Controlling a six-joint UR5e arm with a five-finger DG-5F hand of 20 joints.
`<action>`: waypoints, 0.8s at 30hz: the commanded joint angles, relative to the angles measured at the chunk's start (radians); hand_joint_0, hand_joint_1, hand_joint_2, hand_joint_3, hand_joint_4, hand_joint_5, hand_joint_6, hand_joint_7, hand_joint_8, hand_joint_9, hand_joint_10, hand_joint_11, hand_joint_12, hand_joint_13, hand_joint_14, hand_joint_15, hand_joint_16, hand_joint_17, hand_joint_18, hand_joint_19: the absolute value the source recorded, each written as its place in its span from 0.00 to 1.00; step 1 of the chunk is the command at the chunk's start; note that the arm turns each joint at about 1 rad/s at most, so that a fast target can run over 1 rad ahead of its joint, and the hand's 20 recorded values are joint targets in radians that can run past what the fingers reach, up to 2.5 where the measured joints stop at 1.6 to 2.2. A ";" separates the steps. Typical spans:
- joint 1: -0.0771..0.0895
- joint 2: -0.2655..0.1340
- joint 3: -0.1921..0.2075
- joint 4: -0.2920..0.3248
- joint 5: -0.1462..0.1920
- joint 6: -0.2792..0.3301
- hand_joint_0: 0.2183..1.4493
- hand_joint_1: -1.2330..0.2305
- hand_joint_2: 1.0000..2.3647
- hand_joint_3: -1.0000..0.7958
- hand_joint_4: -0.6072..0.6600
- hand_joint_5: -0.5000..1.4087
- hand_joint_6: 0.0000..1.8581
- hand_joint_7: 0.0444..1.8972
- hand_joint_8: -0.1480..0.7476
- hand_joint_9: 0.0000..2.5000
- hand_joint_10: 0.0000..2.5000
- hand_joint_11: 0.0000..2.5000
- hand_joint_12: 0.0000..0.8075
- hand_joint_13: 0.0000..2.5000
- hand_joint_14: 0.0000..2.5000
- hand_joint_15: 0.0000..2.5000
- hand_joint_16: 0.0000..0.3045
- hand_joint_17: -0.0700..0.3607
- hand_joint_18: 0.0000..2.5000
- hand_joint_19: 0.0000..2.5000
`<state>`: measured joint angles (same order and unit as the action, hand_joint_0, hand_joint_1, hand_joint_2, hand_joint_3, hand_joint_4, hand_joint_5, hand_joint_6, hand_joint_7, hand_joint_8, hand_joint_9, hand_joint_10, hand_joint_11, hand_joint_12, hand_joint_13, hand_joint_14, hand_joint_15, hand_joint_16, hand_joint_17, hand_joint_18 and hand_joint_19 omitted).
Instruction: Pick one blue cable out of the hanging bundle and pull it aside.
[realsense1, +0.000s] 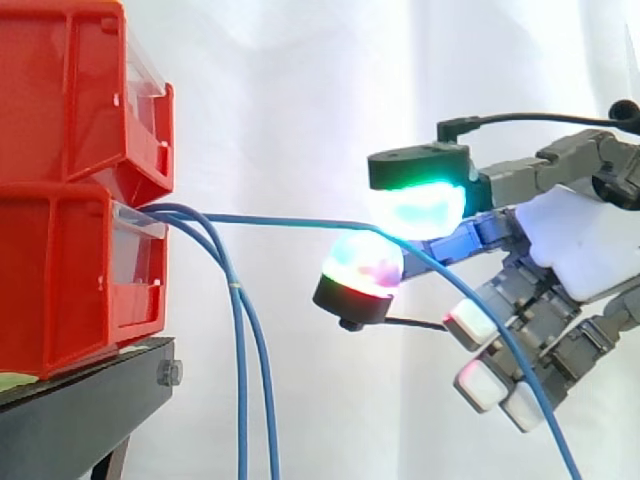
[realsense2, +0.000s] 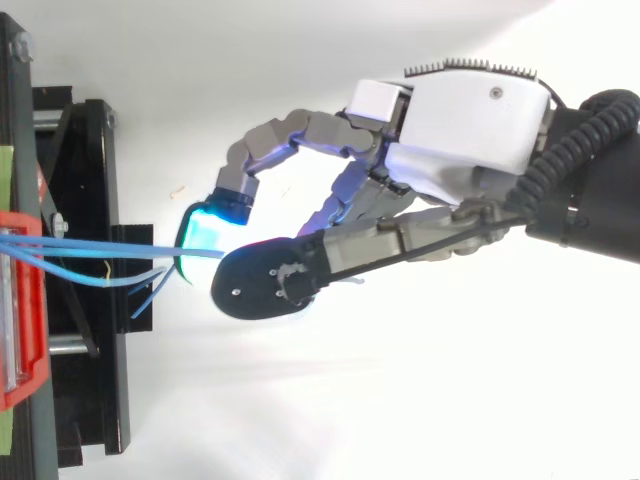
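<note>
Hand (realsense1: 585, 250): I see it come in from the right, palm white, with two fingers reaching left towards the bins. I read it as closed in a pinch on one cable.
Pinch: a green-glowing pad (realsense1: 420, 208) sits on top and a many-coloured pad (realsense1: 362, 262) sits below and a little to the left. The cable passes between them where the two pads meet.
Other fingers: they are curled under the palm, their pale pads (realsense1: 470, 325) facing left, and I see nothing held in them.
Cable (realsense1: 290, 219): blue. It leaves the front of the lower bin and runs nearly level to the right, well apart from the rest, as far as the pinch. Past the pads it drops down and right, across the curled fingers, to the bottom edge.
Bundle (realsense1: 240, 380): two more blue cables leave the same bin front, bend over and hang straight down side by side, just right of the stand.
Bins (realsense1: 70, 200): red, two stacked, at the far left. I cannot tell what is inside them.
Stand (realsense1: 80, 420): black, under the bins.
Top view: the hand (realsense2: 470, 110) lies right of the stand (realsense2: 70, 200), and its cyan-lit pad (realsense2: 205, 225) is near the stand's right edge, where the blue lines end.
Curtain (realsense1: 300, 100): white, behind everything.
</note>
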<state>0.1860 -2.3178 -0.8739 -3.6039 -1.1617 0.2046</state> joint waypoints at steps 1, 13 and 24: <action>0.001 0.021 -0.047 0.019 -0.001 0.009 0.28 0.30 0.06 0.54 0.23 0.25 0.48 0.51 0.41 0.46 0.01 0.20 0.41 0.38 0.01 0.17 0.20 0.47 0.35 0.14; 0.003 0.031 -0.120 0.105 -0.018 0.036 0.27 0.35 0.01 0.50 0.30 0.23 0.48 0.49 0.40 0.46 0.01 0.20 0.39 0.38 0.01 0.18 0.18 0.46 0.33 0.16; 0.003 0.031 -0.120 0.105 -0.018 0.035 0.27 0.48 0.01 0.45 0.40 0.23 0.48 0.52 0.44 0.46 0.01 0.23 0.42 0.37 0.01 0.19 0.19 0.47 0.31 0.17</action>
<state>0.1890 -2.2872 -0.9939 -3.4990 -1.1796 0.2407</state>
